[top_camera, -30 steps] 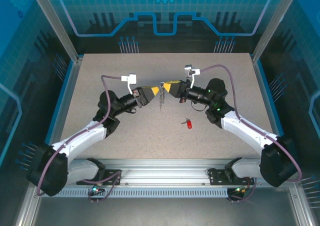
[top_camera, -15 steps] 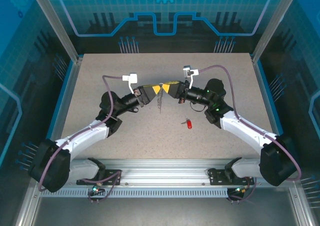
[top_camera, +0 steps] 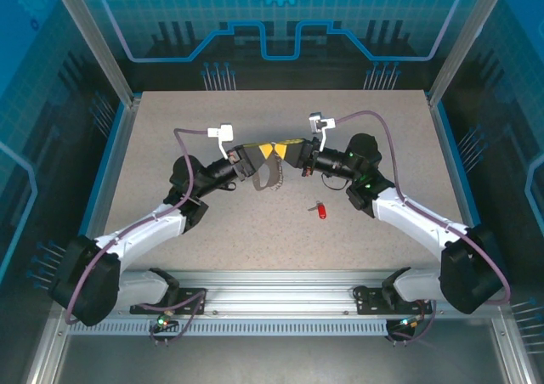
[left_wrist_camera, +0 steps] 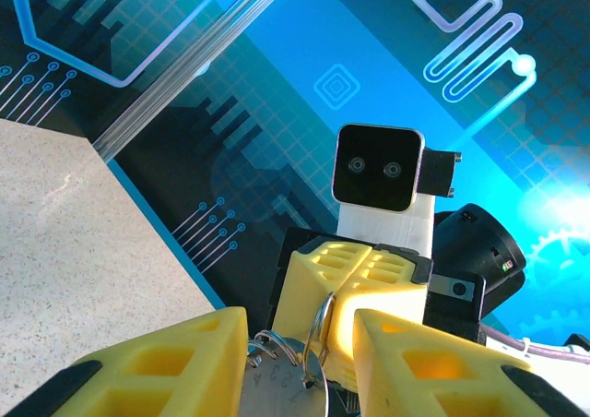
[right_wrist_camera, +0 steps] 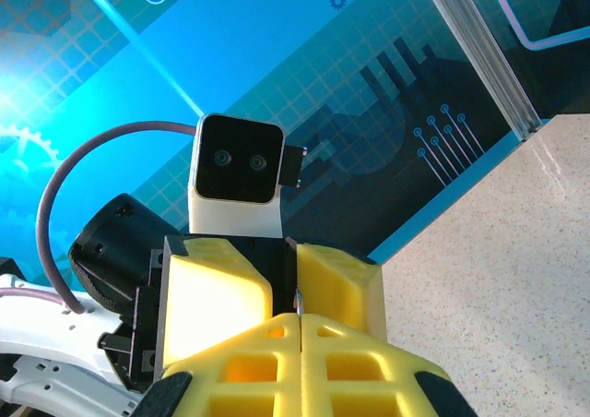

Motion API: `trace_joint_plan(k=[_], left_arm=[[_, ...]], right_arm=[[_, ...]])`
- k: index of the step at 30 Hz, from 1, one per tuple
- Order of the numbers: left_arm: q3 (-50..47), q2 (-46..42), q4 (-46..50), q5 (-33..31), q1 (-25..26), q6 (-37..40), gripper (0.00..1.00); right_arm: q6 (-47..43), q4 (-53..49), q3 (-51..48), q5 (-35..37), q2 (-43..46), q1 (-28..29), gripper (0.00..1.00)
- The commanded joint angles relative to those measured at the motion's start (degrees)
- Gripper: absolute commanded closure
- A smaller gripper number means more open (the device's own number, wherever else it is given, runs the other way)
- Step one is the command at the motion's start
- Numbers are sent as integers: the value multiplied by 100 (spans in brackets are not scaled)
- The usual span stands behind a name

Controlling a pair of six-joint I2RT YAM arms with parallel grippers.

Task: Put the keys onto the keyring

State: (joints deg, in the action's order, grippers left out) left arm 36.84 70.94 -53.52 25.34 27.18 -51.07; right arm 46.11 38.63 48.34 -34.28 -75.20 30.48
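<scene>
Right end effector, fingers pressed together with a thin sliver of metal standing out of the seam; judged from the left wrist view, this sliver is the wire loop of the keyring, pinched at the fingertips. Left end effector, tip to tip with the right one above the middle of the bench: its fingers stand apart, astride a small coil and a round metal tag of the ring. Whether the pads bear on these parts cannot be told. In the top view the keyring hangs between the two end effectors, its dark loop and short chain drooping beneath them toward the bench. The red key lies flat on the bench, apart from both end effectors, below them and toward the arm bases, offset to the right arm's side and near that arm's wrist. Its long axis appears to run obliquely, the silver blade turned roughly toward the end effectors and the red head away from them. The right end effector is the nearer of the two, but it is occupied with the ring. The key is not yet on the ring. The coming move therefore probably turns on which arm can let go to reach down and back for the key, and on meeting so small a piece along its short axis.
</scene>
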Motion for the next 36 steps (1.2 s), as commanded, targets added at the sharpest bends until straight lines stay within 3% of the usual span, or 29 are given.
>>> trace_joint_plan(k=[1, 19, 27, 29, 31, 36], left_arm=[[119, -107, -282, -93, 41, 71, 65], [268, 45, -291, -42, 94, 71, 79], [374, 118, -171, 12, 111, 134, 100], [401, 97, 0, 39, 112, 212, 100], [437, 53, 193, 74, 109, 330, 100], [704, 47, 762, 466, 97, 689, 100]], right_arm=[[-1, 232, 141, 62, -41, 81, 100], [-40, 114, 151, 11, -83, 91, 100], [-239, -365, 174, 1, 40, 13, 100], [-261, -504, 166, -17, 171, -104, 85], [-341, -738, 124, -17, 388, -250, 76], [-586, -1329, 27, -54, 880, -537, 71]])
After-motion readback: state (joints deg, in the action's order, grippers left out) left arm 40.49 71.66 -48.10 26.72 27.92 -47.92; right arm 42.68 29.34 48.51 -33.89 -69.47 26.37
